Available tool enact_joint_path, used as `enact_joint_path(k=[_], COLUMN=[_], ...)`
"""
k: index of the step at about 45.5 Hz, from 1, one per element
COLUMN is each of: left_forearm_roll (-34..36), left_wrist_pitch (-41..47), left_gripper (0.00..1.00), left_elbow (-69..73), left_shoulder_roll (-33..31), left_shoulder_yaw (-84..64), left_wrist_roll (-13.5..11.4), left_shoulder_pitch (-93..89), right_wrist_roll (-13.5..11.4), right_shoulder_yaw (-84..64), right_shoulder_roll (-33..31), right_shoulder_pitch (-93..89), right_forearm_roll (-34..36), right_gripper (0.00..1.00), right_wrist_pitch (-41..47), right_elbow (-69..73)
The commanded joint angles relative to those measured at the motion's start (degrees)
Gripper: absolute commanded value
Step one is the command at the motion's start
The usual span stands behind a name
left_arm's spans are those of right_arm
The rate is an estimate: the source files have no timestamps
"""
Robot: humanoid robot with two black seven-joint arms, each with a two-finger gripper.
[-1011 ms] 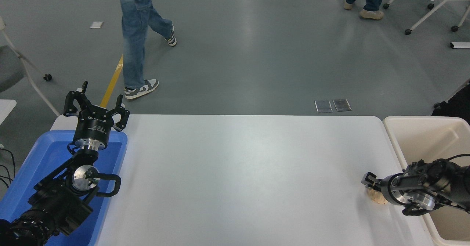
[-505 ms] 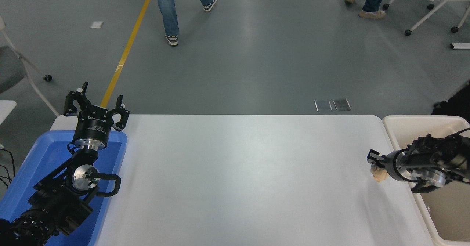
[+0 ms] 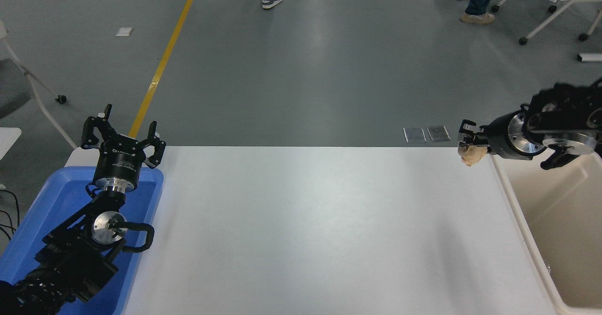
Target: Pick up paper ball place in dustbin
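Observation:
My right gripper (image 3: 469, 142) is shut on the tan paper ball (image 3: 472, 155) and holds it high above the table's far right corner. The ball hangs just left of the cream-beige dustbin (image 3: 526, 221), which stands off the table's right edge with its inside open to view. The right arm (image 3: 559, 124) reaches in from the right edge over the bin's far end. My left gripper (image 3: 123, 134) is open and parked at the lower left, above the blue tray.
A shallow blue tray (image 3: 47, 207) sits at the table's left edge under the left arm. The white table (image 3: 305, 230) lies between tray and bin. People's legs and rolling chairs are on the grey floor beyond the table.
My right gripper has lifted the paper ball off the table near the front right and carried it up and toward the far side. The left arm has not moved. A person walked away.

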Motion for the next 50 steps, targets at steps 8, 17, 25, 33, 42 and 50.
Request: enact_joint_path(k=[8,17,25,33,42,50], left_forearm_roll=[-0.01,-0.01,-0.01,-0.01,-0.01,-0.01], left_wrist_pitch=[0.01,0.01,0.01,0.01,0.01,0.01], left_gripper=[0.99,0.99,0.99,0.99,0.99,0.99], left_elbow=[-0.03,-0.03,-0.03,-0.03,-0.03,0.06], left_shoulder_roll=[-0.05,0.03,-0.05,-0.05,-0.05,-0.05], left_shoulder_yaw=[0.0,0.0,0.0,0.0,0.0,0.0], left_wrist_roll=[0.0,0.0,0.0,0.0,0.0,0.0], left_shoulder_pitch=[0.0,0.0,0.0,0.0,0.0,0.0], right_wrist_roll=[0.01,0.01,-0.43,-0.43,-0.52,-0.43], right_shoulder_yaw=[0.36,-0.6,-1.48,-2.71,-2.89,0.61], right_shoulder_roll=[-2.84,-3.64,-3.72,-3.64,-3.37,-3.55], right_shoulder_pitch=[13.56,12.94,6.45,-9.45,-25.36,-37.15], right_forearm_roll=[0.66,0.31,0.66,4.34,16.03,18.23], right_gripper=[0.0,0.0,0.0,0.0,0.0,0.0], right_wrist_pitch=[6.19,6.01,4.26,1.27,0.31,-4.61], right_elbow=[0.76,0.24,-5.99,-25.41,-42.03,-50.91])
